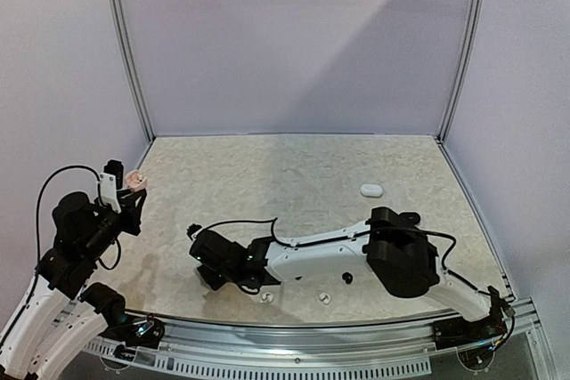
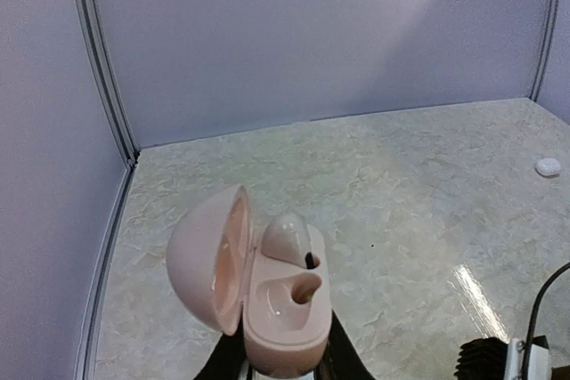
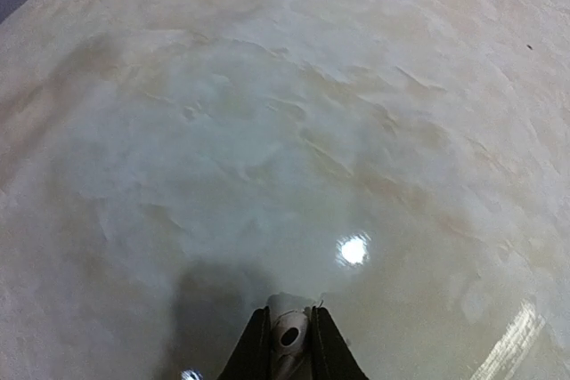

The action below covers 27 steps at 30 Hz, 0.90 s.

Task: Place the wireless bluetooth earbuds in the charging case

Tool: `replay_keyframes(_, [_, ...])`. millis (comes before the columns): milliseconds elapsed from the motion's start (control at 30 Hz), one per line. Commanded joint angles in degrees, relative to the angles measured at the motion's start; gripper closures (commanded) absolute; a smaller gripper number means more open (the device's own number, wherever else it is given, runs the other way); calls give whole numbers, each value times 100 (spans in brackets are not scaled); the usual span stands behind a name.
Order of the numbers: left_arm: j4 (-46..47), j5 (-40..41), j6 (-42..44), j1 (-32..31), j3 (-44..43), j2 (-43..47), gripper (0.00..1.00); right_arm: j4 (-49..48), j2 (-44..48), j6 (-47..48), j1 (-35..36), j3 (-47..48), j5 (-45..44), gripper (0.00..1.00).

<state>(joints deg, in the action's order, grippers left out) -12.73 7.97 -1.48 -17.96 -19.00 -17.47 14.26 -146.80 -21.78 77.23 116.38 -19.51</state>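
A pink charging case stands with its lid swung open to the left, and my left gripper is shut on its base. One pale earbud sits in the far slot; the near slot is empty. In the top view the case is held up at the far left. My right gripper is shut on a white earbud, just above the table, and shows low in the middle of the top view.
Two white earbuds and a black earbud lie near the front edge under the right arm. A closed white case rests at the right. Walls enclose the marbled table.
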Motion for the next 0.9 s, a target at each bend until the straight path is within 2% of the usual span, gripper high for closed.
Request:
replay_keyframes(0, [44, -73, 95, 69, 54, 77, 100, 970, 525, -781, -125, -1184, -599, 84])
replay_keyframes(167, [41, -145, 97, 68, 55, 111, 100, 1192, 1261, -1428, -247, -2251, -886, 84])
replay_keyframes(367, [43, -206, 86, 64, 55, 126, 100, 1589, 1629, -1631, -300, -2700, -888, 81])
replay_keyframes(667, [39, -299, 88, 65, 64, 143, 100, 1741, 1696, -1393, -413, -2514, -297, 68])
replay_keyframes(867, [47, -358, 78, 69, 68, 139, 100, 1831, 1774, -964, -571, -2033, 393, 51])
